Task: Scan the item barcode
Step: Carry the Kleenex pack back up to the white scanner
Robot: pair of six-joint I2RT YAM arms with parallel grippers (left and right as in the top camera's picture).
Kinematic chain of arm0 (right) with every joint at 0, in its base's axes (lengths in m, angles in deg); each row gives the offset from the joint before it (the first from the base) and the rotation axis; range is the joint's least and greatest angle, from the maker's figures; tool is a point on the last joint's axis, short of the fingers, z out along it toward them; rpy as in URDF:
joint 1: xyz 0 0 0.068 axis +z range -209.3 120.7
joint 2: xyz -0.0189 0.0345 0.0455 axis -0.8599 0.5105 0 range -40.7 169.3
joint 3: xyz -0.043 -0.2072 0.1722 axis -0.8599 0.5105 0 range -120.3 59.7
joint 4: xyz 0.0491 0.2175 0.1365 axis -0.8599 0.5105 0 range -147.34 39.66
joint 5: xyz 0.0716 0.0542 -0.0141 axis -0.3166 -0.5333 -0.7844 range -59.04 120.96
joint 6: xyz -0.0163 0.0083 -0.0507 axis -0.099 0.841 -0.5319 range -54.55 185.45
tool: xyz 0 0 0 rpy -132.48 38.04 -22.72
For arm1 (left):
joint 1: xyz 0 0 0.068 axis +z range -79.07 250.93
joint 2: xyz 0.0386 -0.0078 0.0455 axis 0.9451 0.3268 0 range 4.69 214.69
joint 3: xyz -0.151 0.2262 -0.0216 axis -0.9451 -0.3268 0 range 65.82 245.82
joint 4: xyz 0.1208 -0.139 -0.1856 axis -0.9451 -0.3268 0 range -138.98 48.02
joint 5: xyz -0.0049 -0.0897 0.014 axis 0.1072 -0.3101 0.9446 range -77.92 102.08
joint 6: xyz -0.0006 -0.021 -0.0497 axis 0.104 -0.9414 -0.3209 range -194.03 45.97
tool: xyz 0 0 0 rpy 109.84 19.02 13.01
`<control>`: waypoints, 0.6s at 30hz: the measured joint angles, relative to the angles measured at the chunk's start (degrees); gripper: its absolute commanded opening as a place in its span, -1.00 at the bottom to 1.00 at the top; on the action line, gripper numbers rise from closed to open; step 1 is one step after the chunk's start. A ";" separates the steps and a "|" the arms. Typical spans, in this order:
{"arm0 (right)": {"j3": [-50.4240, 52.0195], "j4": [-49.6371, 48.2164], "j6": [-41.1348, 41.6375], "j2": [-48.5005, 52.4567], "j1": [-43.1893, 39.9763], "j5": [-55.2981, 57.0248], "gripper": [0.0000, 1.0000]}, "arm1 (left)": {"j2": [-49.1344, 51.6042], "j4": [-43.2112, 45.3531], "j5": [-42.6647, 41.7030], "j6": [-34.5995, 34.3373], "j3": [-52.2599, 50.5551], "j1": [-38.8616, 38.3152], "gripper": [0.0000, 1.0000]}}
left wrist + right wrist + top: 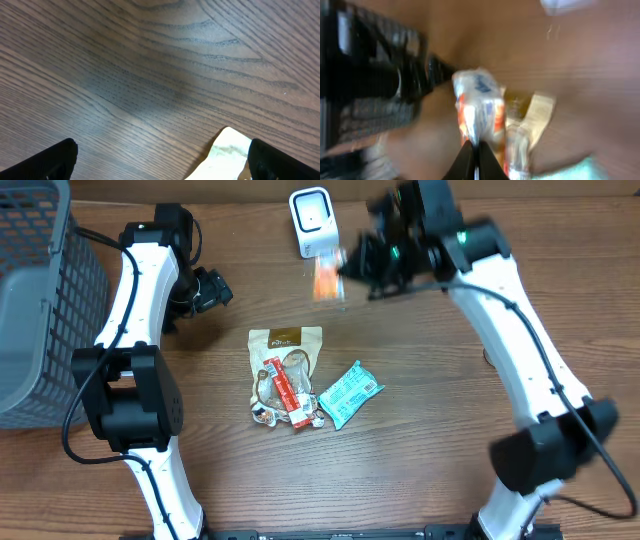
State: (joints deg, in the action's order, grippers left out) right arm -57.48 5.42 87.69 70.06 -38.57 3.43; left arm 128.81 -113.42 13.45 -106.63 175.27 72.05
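Your right hand [350, 268] pinches just the edge of the orange packet [328, 277], up beside the white scanner [313, 220]. It could slip out, or the barcode could face away. Your left hand [210, 288] hangs wide open over the tabletop [420, 470].

Wood-grain tabletop [400, 480]. White scanner [312, 220] stands at the far edge, centre. Grey mesh basket [30, 300] far left. Mid-table cluster: beige pouch [285, 345], red stick pack [285, 390] overlapping its lower half, teal packet [350, 393] just beside, tilted.
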 measured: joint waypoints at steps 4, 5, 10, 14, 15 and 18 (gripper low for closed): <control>-15.37 -1.14 -5.95 7.41 2.97 10.73 -0.92 | -0.02 -0.04 0.00 0.00 0.00 0.00 1.00; -15.80 -2.19 -7.26 8.33 3.34 12.68 -0.93 | -0.02 -0.04 0.00 0.00 0.00 0.00 0.99; -15.82 -14.51 -13.88 15.28 3.78 22.82 -0.93 | -0.02 -0.07 0.00 0.00 0.00 0.00 1.00; -15.63 -22.84 -16.35 21.86 3.74 28.94 -0.93 | -0.02 -0.04 0.00 0.00 0.00 0.00 0.99; -15.54 -24.22 -16.57 23.04 3.74 30.21 -0.93 | -0.02 -0.07 0.00 0.00 0.00 0.00 1.00; -15.34 -28.72 -17.38 26.43 3.74 32.94 -0.93 | 0.00 -0.04 0.00 0.02 0.00 0.00 1.00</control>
State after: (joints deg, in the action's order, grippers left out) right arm -72.83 -23.30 70.31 96.49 -34.83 36.37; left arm 128.81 -113.46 13.45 -106.61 175.27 72.05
